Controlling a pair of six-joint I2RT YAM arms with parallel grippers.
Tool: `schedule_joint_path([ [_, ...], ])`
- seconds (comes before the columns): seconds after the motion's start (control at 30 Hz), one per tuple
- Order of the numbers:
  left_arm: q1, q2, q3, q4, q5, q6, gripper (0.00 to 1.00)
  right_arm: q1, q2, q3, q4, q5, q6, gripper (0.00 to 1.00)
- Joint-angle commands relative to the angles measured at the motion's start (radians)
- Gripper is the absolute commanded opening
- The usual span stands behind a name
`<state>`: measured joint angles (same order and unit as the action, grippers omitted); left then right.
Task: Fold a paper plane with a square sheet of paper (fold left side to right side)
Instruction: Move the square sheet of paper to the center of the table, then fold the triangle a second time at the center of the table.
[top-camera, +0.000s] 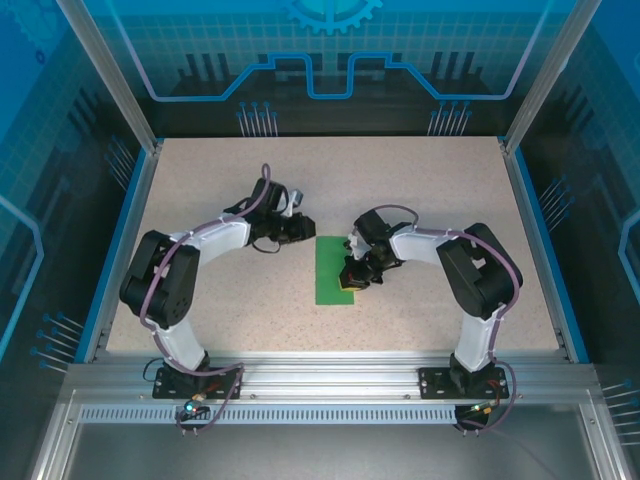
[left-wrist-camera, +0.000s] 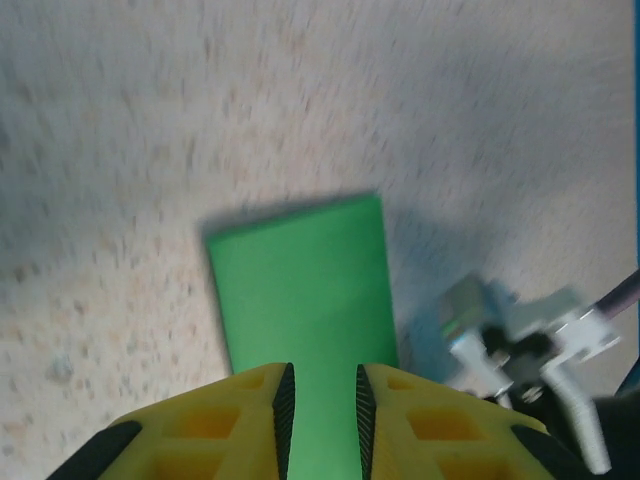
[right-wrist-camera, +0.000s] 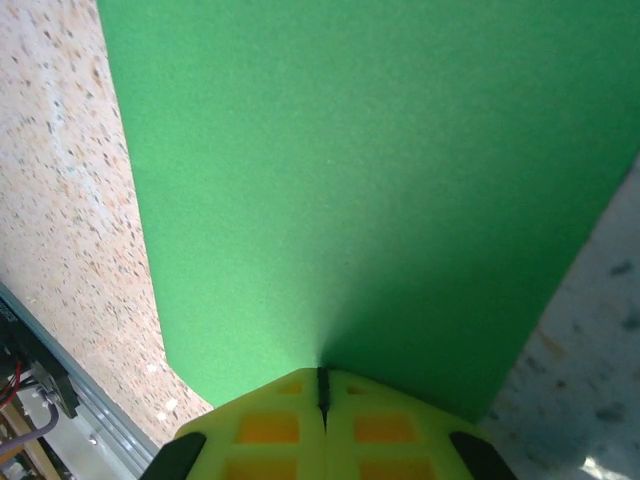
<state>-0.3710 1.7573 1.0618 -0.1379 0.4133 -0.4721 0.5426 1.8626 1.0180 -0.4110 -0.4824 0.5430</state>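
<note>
Now green sheet (top-camera: 333, 270), folded narrow, lies flat at centre of table (top-camera: 200, 180). L gripper (left-wrist-camera: 323, 375) by its far-left corner, fingers narrowly apart. R gripper (right-wrist-camera: 322, 378) fingers fully together, tips on sheet.

The paper (right-wrist-camera: 350, 180) is smooth, matt green. The counter (top-camera: 420, 190) looks like speckled beige laminate, dull and finely grained. The right end effector (right-wrist-camera: 322, 385) is matt yellow plastic; the rail (top-camera: 320, 375) is brushed metal
</note>
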Motion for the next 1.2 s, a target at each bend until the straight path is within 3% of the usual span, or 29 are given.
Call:
schedule_joint_path([
  [0.0,-0.033,0.026,-0.018,0.022,0.062,-0.032,0.26,-0.006,0.007,-0.001,0.048,0.059,0.016,0.03],
  [0.17,-0.064,0.087,0.013,0.035,0.066,-0.046,0.26,-0.013,-0.070,-0.026,0.089,0.031,-0.007,0.08],
  [0.27,-0.073,0.110,0.021,0.023,0.032,-0.040,0.26,-0.032,-0.137,-0.044,0.084,0.056,-0.026,0.18],
  [0.37,-0.074,0.133,0.022,0.032,0.024,-0.044,0.25,-0.077,-0.201,-0.073,0.088,0.066,-0.027,0.27],
  [0.57,-0.082,0.150,0.020,0.018,-0.001,-0.038,0.25,-0.170,-0.221,-0.117,0.151,-0.017,0.056,0.36],
  [0.9,-0.089,0.145,-0.016,0.030,-0.004,-0.039,0.24,-0.169,-0.110,-0.075,0.131,-0.079,0.109,0.35],
  [1.17,-0.092,0.140,-0.036,0.027,-0.024,-0.037,0.20,-0.123,-0.101,-0.077,0.030,-0.060,0.089,0.33],
])
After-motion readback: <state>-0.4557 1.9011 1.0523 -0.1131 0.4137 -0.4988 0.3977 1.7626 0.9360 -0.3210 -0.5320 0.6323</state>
